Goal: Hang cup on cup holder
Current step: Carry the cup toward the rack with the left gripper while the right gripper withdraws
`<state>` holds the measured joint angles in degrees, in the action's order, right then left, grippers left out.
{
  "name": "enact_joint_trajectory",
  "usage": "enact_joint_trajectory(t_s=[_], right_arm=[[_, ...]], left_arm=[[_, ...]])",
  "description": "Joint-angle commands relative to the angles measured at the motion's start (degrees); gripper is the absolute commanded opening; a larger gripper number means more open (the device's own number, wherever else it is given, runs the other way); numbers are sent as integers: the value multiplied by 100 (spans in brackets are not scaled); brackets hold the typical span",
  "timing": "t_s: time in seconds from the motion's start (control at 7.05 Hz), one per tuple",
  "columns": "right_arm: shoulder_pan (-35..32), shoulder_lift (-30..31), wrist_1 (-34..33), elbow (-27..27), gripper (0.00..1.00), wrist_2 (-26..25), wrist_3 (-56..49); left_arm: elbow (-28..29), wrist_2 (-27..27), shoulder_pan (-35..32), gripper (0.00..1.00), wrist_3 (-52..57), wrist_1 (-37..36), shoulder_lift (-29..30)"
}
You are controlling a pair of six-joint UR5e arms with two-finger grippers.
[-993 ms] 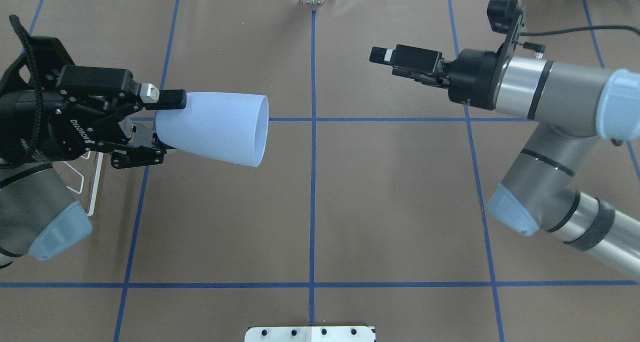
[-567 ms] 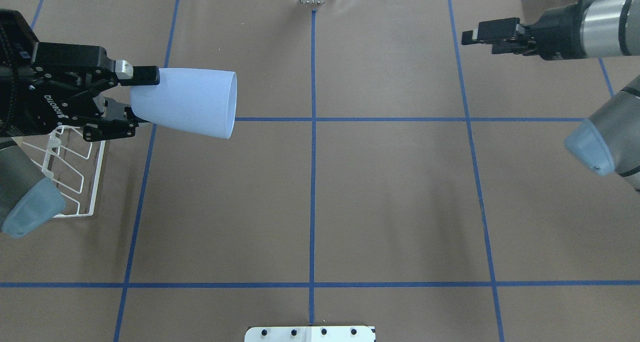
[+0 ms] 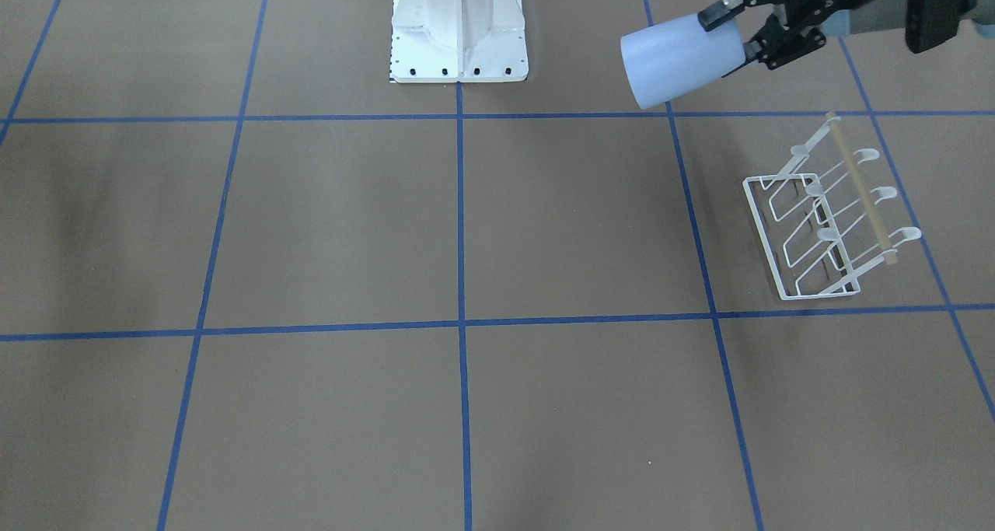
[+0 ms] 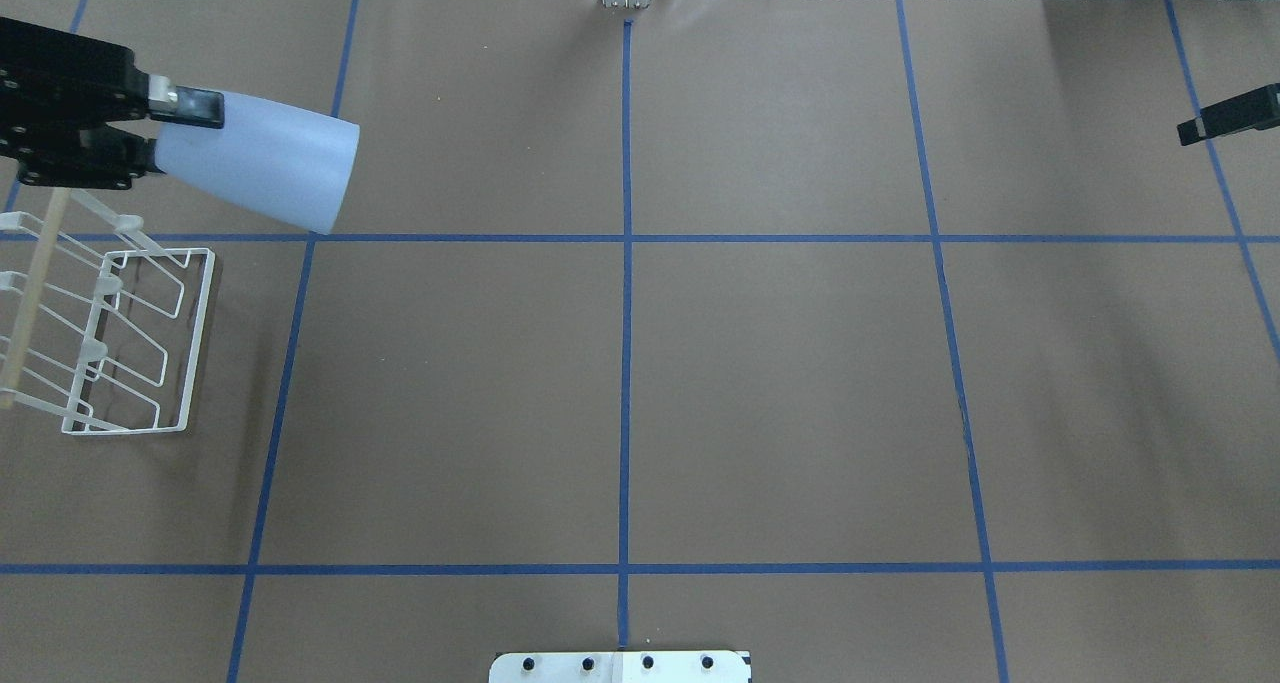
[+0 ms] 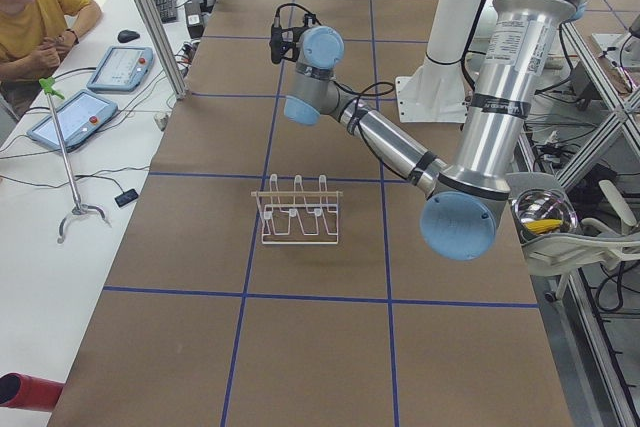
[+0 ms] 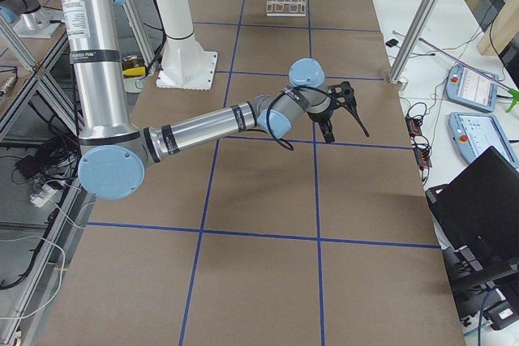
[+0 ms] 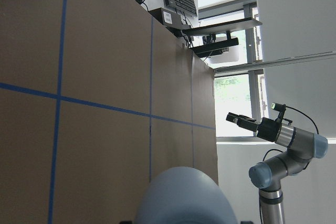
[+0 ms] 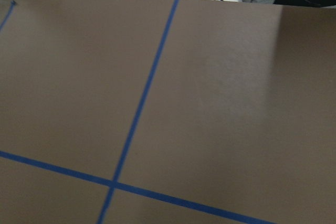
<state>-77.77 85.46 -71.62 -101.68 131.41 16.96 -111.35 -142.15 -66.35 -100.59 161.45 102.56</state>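
The cup (image 4: 262, 158) is held in the air by the left hand (image 4: 168, 135) over the left end of the counter (image 4: 700, 383). It is gripped at its narrow base between the two fingers (image 3: 716, 15), which are closed onto its sides. Its wide mouth is turned away from the hand, towards the middle of the counter, and tilted downwards. No part of the cup is touched by the counter or the rack.

The cup holder (image 3: 828, 234) stands on the counter near the left end, roughly midway between the robot's edge and the far edge. Its wooden dowel (image 3: 861, 190) is carried on the side nearest the left end, and its rectangular base frame lies on the side towards the middle. From the right side view the cup is seen above the holder and apart from it, though exactly how far off cannot be judged from that far view.

The right hand (image 4: 1228, 115) is raised near the right end of the counter, towards the far edge. Nothing is seen in its grasp. It is shown edge-on and small, so how far its fingers are parted cannot be told.
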Motion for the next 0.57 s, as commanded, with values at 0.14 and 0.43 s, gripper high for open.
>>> enact_joint_trajectory(t_s=[0.14, 0.43], right_arm=[[-912, 58, -2194, -27, 100, -1, -2387], [-1073, 321, -2243, -54, 100, -80, -2854]], left_arm=[[-9, -480, -606, 0, 1895, -1260, -384], [-18, -471, -747, 0, 3285, -2060, -771]])
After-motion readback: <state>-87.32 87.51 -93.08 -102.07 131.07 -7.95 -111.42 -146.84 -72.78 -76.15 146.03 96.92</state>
